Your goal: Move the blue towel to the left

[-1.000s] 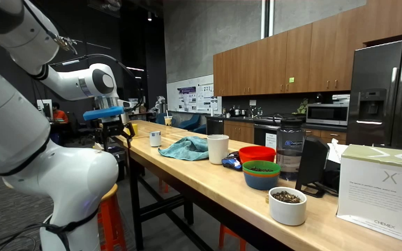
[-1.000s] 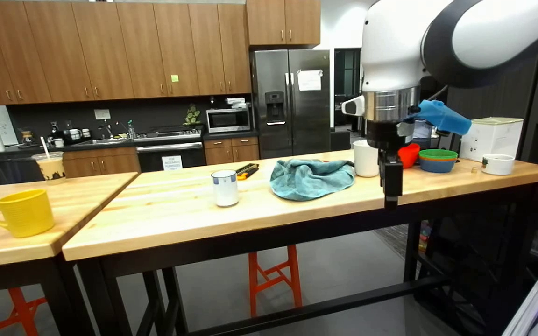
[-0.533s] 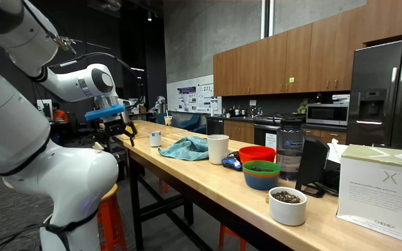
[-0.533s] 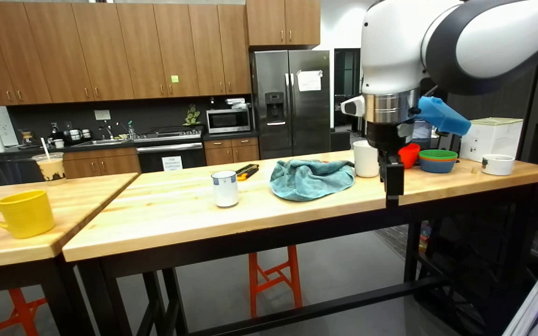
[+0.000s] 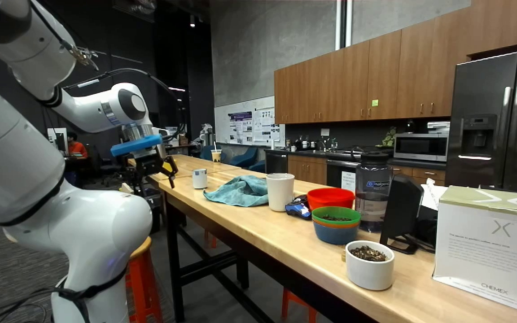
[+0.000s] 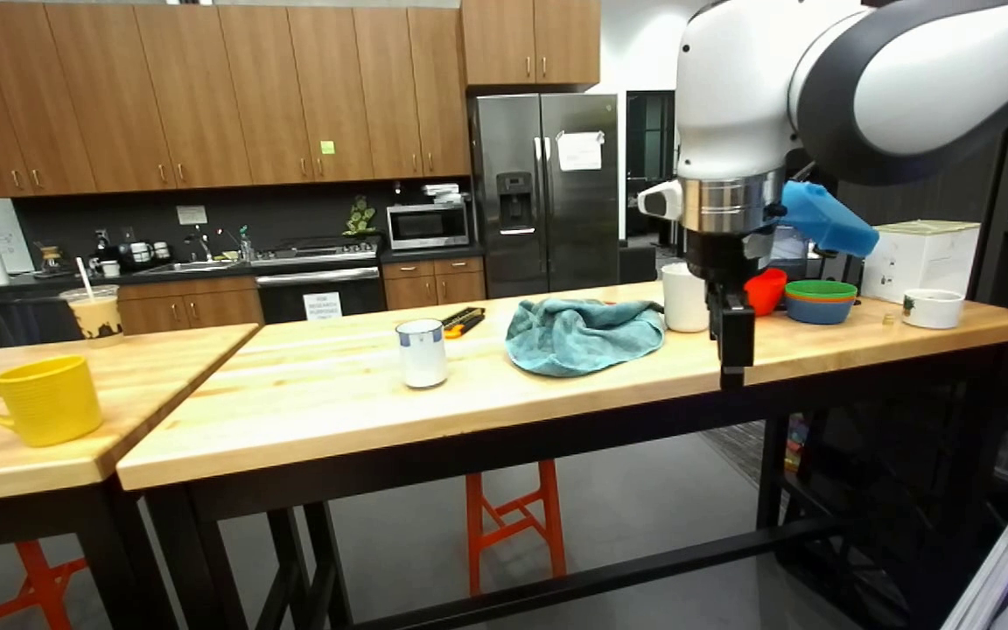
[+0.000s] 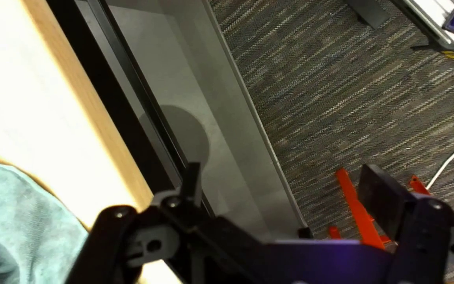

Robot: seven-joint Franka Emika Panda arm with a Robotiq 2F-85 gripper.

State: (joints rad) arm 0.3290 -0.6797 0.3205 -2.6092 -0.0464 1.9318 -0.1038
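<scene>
- The gripper (image 7: 280, 177) is spread wide and holds nothing; it hangs on the robot's side of the tall white cup (image 6: 685, 299), apart from it. I suppose it is so wide because the grasp is not yet made and a fold must fit inside.
- The blue towel (image 6: 587, 337) lies in loose folds on the wooden table (image 6: 320, 394), just beside the tall white cup, to its left in both exterior views; I cannot tell whether they touch. Its raised folds should be easy to pinch.
- The small mug (image 6: 423, 359) stands upright, farther to the left of the tall white cup than the towel; it may limit a sliding move, so lifting looks safer.
- The red bowl (image 5: 330, 199) stands on the opposite side of the tall white cup, so this move should leave it undisturbed.
</scene>
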